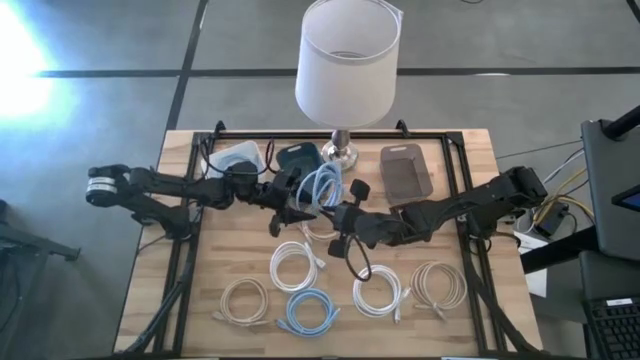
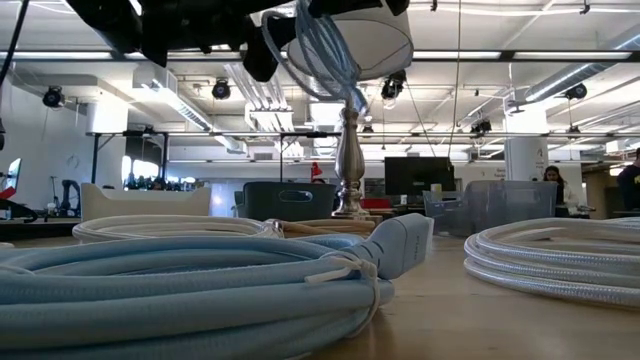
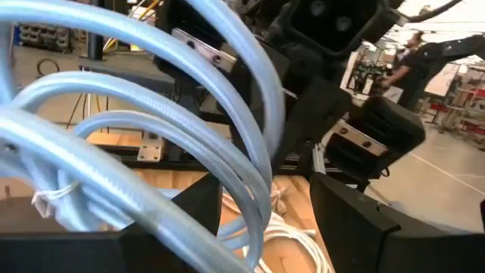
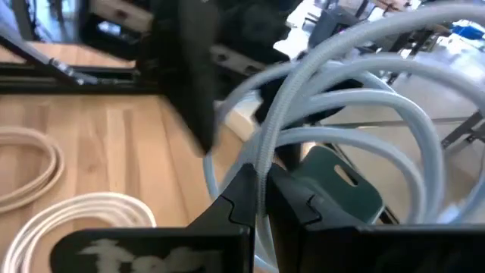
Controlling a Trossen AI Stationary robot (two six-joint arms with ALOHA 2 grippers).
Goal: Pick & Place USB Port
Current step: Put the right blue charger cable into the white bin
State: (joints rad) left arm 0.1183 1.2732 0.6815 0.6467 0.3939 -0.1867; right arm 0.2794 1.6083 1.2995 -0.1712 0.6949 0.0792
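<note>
— Where is the light blue cable coil (image 1: 321, 186) to be found?

— It is held up off the tabletop (image 1: 240, 250), near the middle and toward the far edge, just in front of the lamp's metal base (image 1: 341, 150). It hangs between the two grippers.

— How are the fingers of the right gripper (image 4: 261, 199) set?

— They are seen pressed together on a strand of the light blue cable coil in the right wrist view; the strand is pinched between the dark tips.

— And the left gripper (image 1: 292, 208)?

— Its fingers (image 3: 356, 220) are partly open, with loops of the coil running across and between them in the left wrist view. Whether the loops are actually touched by them cannot be told.

— What else is laid out on the tabletop?

— Five bundled cables are spread along the near half: a white coil (image 1: 291, 263) toward the middle, a cream coil (image 1: 245, 299) near the left corner, a second blue coil (image 1: 311, 308) at the near edge, another white coil (image 1: 380, 294) to its right, and a beige coil (image 1: 439, 284) toward the near right corner. Along the far edge, a pale blue bin (image 1: 240, 159), a dark teal bin (image 1: 298, 157) and a smoky clear bin (image 1: 405, 171) are lined up, with the lamp's white shade (image 1: 347, 62) seen above them.
</note>
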